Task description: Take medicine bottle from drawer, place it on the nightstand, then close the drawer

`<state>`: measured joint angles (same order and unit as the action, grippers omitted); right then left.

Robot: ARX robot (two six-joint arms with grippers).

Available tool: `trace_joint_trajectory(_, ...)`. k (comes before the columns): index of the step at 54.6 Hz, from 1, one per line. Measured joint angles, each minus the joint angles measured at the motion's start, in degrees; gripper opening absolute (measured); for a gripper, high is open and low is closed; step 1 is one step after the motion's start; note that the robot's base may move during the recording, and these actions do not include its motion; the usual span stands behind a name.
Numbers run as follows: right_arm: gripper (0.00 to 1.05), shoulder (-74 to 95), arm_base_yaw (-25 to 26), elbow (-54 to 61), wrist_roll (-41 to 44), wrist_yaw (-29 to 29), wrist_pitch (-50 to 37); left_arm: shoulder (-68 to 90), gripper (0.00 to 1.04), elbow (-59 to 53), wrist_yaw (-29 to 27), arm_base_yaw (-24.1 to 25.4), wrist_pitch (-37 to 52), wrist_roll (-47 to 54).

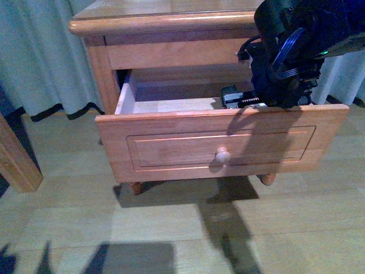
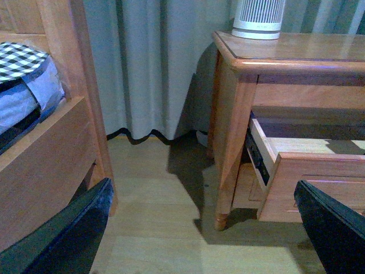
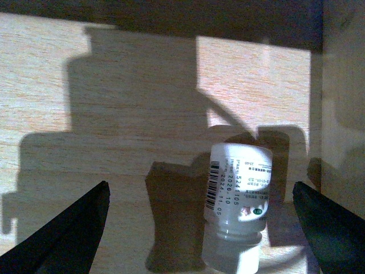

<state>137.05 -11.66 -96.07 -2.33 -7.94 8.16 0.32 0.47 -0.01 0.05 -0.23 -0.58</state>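
Note:
The nightstand (image 1: 171, 23) stands ahead with its top drawer (image 1: 171, 148) pulled out. My right arm (image 1: 285, 63) reaches down into the drawer's right side, and its fingertips are hidden there in the front view. In the right wrist view the medicine bottle (image 3: 236, 194), white with a printed label and barcode, rests on the drawer floor with its cap end toward the camera. My right gripper (image 3: 201, 188) is open, one finger on either side of the bottle without touching it. My left gripper (image 2: 202, 185) hangs open over the floor, left of the nightstand (image 2: 296, 48) and the drawer (image 2: 319, 188).
A white ribbed appliance (image 2: 259, 17) stands on the nightstand top. A wooden bed frame with checked bedding (image 2: 34, 142) lies to the left, its post (image 1: 14, 160) showing in the front view. Curtains (image 2: 148, 68) hang behind. The drawer's side wall (image 3: 342, 114) is close to the bottle.

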Motion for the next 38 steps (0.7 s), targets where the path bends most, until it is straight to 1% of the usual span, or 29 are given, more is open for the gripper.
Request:
trace_joint_trajectory(28, 0.98, 0.37, -1.22, 0.17, 0.52, -1.53, -1.55, 0.0, 0.98, 0.0, 0.0, 0.0, 0.0, 0.0)
trace_joint_trajectory(33, 0.98, 0.59, -1.66, 0.17, -0.57, 0.52, -2.21, 0.0, 0.98, 0.0, 0.0, 0.0, 0.0, 0.0)
trace_joint_trajectory(38, 0.98, 1.16, -2.32, 0.17, -0.63, 0.87, -2.8, 0.0, 0.98, 0.0, 0.0, 0.0, 0.0, 0.02)
